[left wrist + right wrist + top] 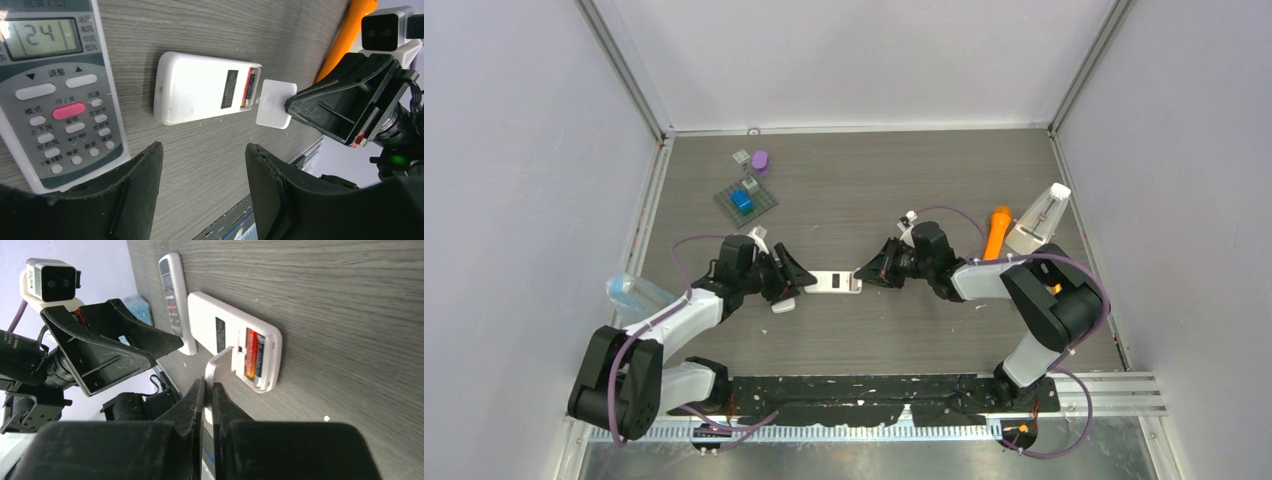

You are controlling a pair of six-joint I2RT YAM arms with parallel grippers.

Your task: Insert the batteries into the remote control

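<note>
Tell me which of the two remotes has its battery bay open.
The face-down white remote: batteries show at its end, and the right gripper holds its cover there. The other remote lies buttons-up, display reading 24.

Right end effector with cover crowds open end of remote; far side free.

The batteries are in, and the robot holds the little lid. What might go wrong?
The right end effector pinches the lid only by its edge, so it might tilt and jam. The left end effector is open, not holding the white remote, so a push might slide it.
</note>
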